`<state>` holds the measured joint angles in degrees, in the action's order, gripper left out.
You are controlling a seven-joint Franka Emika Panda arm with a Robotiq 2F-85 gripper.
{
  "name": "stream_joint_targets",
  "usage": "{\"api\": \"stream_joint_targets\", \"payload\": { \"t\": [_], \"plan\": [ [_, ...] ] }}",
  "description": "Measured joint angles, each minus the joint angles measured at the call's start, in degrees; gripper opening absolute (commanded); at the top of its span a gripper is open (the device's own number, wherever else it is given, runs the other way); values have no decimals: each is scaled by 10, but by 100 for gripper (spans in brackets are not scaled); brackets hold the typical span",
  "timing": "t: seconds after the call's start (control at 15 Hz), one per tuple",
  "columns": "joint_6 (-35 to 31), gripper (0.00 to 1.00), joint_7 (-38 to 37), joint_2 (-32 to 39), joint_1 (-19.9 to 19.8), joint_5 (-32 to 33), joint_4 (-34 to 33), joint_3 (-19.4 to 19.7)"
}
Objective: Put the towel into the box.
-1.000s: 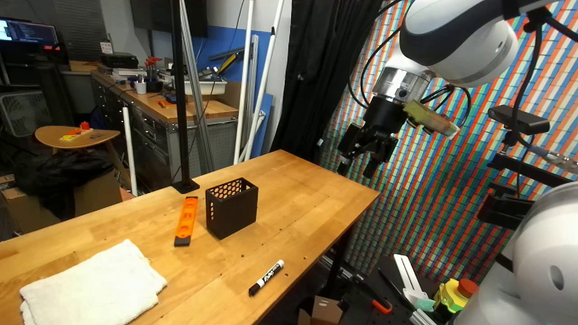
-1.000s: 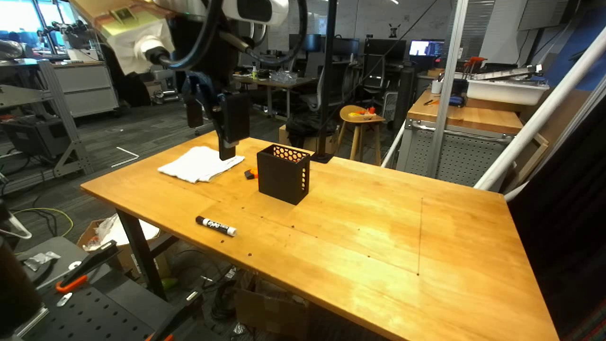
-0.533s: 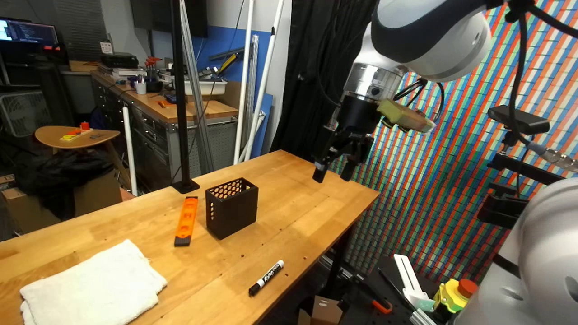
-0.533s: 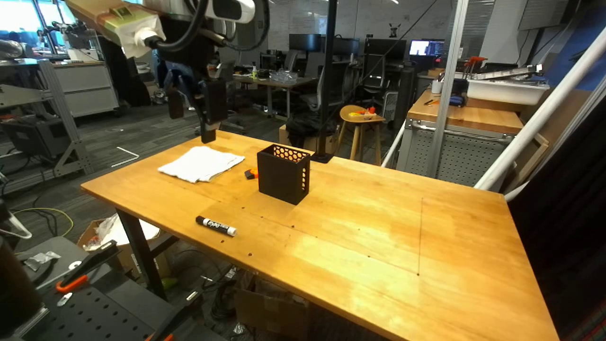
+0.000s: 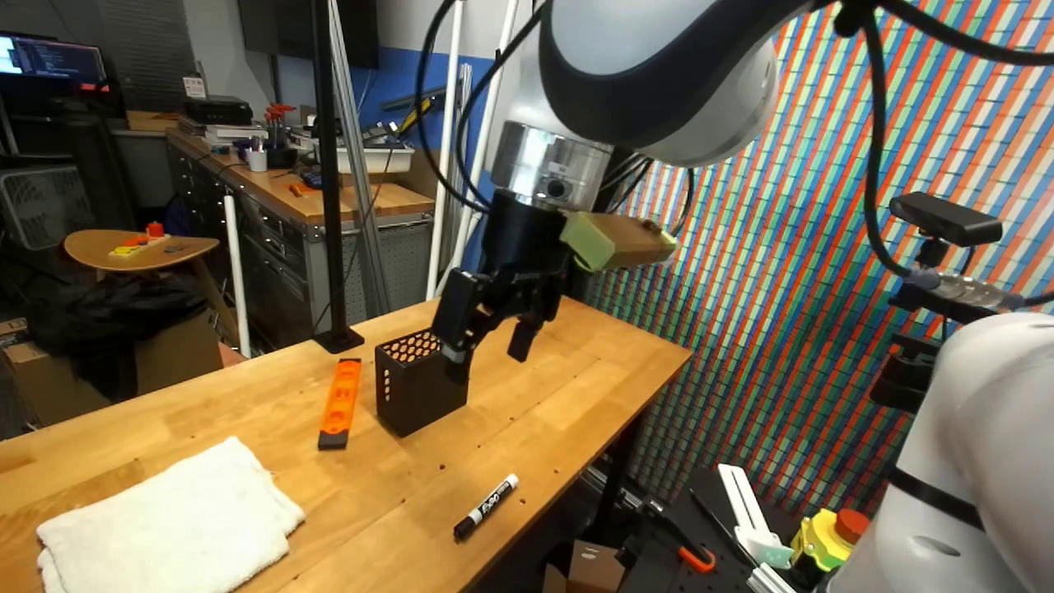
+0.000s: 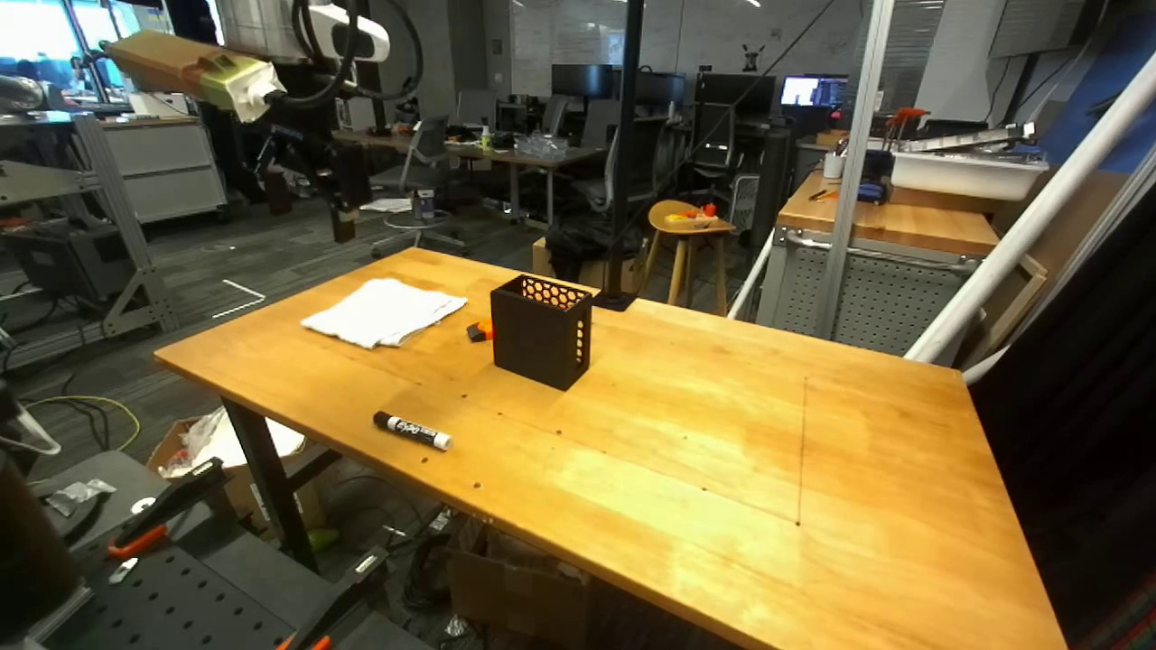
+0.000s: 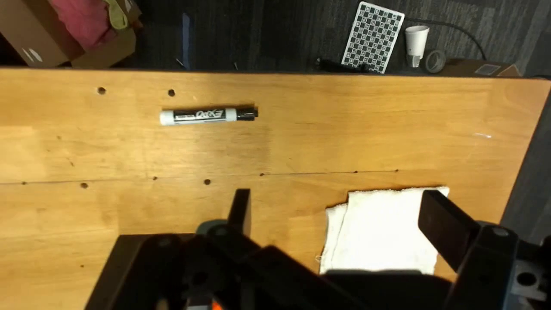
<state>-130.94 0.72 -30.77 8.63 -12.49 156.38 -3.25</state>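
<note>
The white folded towel [image 5: 173, 523] lies flat on the wooden table; it also shows in an exterior view [image 6: 384, 311] and in the wrist view [image 7: 383, 232]. The black box [image 5: 418, 395] stands upright with its open top up; it also shows in an exterior view [image 6: 539, 336] and partly, behind the gripper, in the wrist view [image 7: 125, 254]. My gripper [image 5: 487, 350] is open and empty, held above the table; it also shows in an exterior view [image 6: 310, 209]. In the wrist view the towel lies below, partly between the spread fingers [image 7: 338, 215].
A black and white marker [image 5: 486, 506] lies near the table's edge. An orange level [image 5: 340, 403] lies beside the box, between it and the towel. A tall black post [image 5: 331, 206] stands at the table's edge behind the box.
The arm has swung toward the towel's end of the table, moving left in both exterior views. The gripper has stayed open. The towel, box, marker and level have not moved.
</note>
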Motion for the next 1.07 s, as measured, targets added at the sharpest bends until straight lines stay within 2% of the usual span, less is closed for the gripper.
{"api": "stream_joint_targets", "payload": {
  "t": [0.33,0.67,1.07],
  "plan": [
    [-48,100,-2,100,51,1,-71,-57],
    [-58,100,-1,222,66,60,-183,-109],
    [-56,100,20,366,66,141,-340,-118]
  ]
}}
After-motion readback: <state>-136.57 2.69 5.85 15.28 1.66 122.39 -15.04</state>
